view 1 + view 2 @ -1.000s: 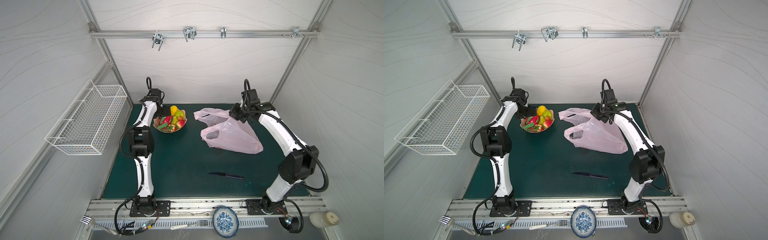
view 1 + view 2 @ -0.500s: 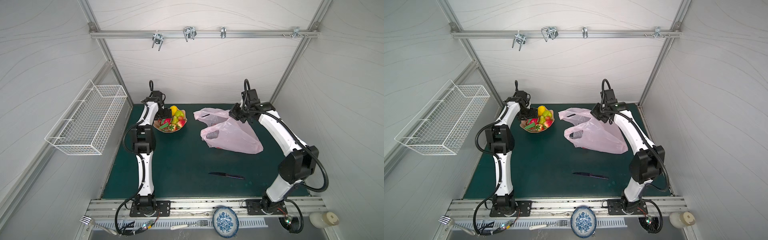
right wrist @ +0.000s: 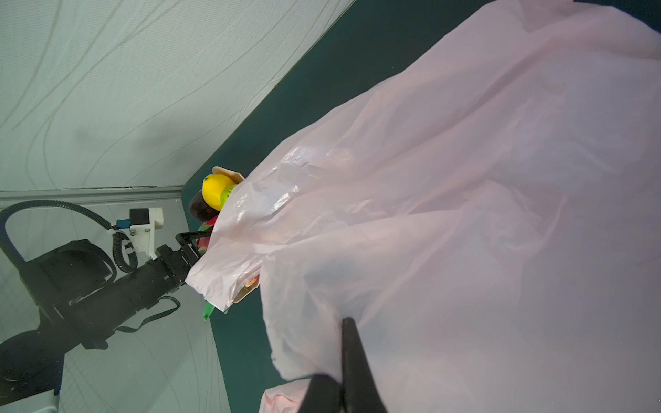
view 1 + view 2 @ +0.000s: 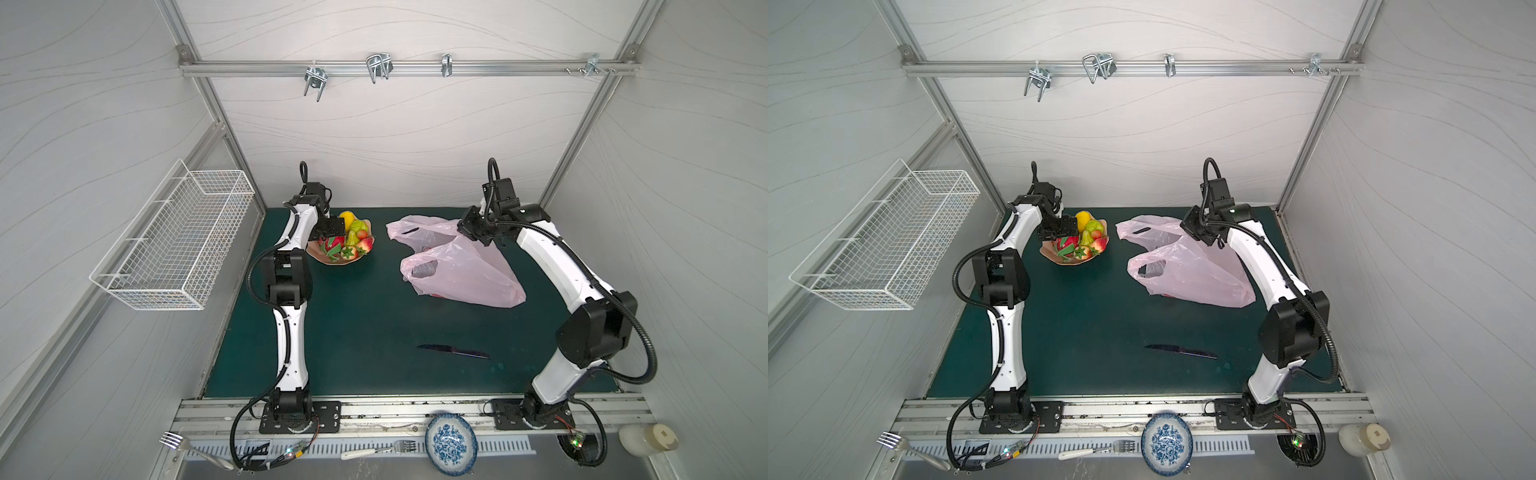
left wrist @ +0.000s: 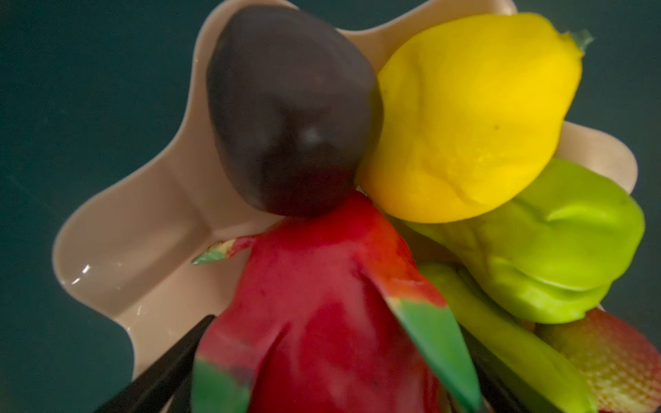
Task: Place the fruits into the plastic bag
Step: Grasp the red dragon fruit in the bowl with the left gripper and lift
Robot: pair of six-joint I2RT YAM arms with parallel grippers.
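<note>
the left arm's fingers [image 5: 168,368] stand spread wide, one on each side of the red dragon fruit with green-tipped scales [image 5: 322,304], and have not closed on it. the fruit lies straight ahead, between them. its long axis runs along the line of reach, from the fingers away toward the dark brown round fruit [image 5: 289,114] that touches its far tip, so the fingers cross its short width. just beside it on one flank crowd the yellow lemon [image 5: 465,118], a green pear [image 5: 558,243] and a red-yellow textured fruit, perhaps the strawberry [image 5: 615,357]. the finger on that side sits tight among them and may nip a neighbour in closing. all lie in the peach-coloured scalloped bowl [image 4: 332,261] at the far left of the green counter [image 4: 374,332].

the right arm's fingers [image 3: 352,357] are pressed together and seem to pinch a fold of the pale pink translucent plastic bag [image 4: 465,274]. the bag lies just right of the bowl, close beside it, with its handles turned left toward it. the left arm is by far the nearer to the fruit. once it grips, the carry would have to run right, across the narrow gap, to the bag's mouth.
</note>
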